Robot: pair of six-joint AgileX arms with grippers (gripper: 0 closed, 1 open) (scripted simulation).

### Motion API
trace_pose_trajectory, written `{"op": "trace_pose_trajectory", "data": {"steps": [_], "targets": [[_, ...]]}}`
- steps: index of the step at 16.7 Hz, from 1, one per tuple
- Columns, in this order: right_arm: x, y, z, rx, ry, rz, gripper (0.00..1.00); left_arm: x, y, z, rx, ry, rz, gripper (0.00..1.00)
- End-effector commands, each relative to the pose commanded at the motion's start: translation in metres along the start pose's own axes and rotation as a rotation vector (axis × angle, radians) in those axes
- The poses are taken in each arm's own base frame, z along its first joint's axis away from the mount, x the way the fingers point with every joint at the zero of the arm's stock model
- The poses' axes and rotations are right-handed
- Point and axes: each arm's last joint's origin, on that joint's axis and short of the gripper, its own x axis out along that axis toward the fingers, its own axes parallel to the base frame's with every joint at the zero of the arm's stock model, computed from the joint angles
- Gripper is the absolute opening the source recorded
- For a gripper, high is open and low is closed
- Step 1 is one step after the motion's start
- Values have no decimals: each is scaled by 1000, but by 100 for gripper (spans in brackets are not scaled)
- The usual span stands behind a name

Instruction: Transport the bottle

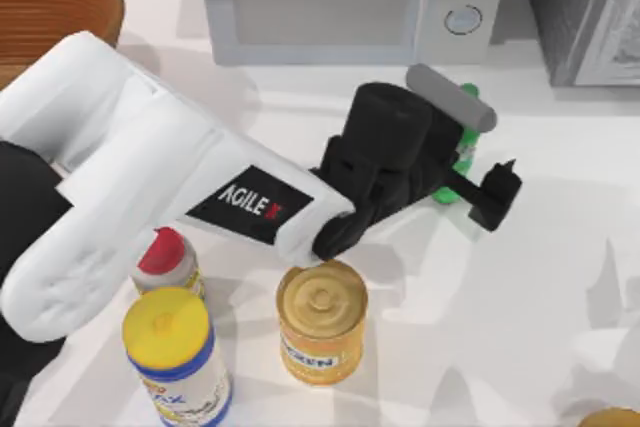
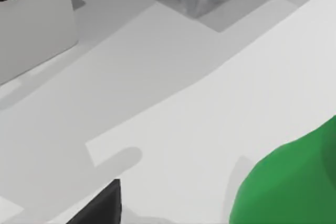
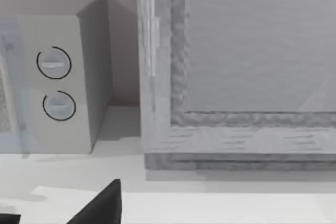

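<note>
The left gripper (image 1: 470,179) hangs over the table (image 1: 560,277) just in front of the microwave (image 1: 350,2), and the green bottle (image 1: 464,152) sits between its black fingers (image 1: 495,197), mostly hidden under the wrist, so I cannot tell whether the jaws have closed on it or which way its long axis runs. The left arm is plainly the nearer one. A yellow can (image 1: 321,322), a red-capped bottle (image 1: 166,257) and a yellow-lidded canister (image 1: 175,352) stand nearer the front, well apart from the grasp, and the grey cabinet (image 1: 590,12) stands just right of the microwave.
</note>
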Motion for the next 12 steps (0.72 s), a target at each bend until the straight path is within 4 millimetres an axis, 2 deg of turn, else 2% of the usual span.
{"op": "trace_pose_trajectory", "data": {"steps": [4,12], "targets": [[0,0,0,0,0,0,100,1,0,0,0,0,0,100],[0,0,0,0,0,0,100,1,0,0,0,0,0,40]]}}
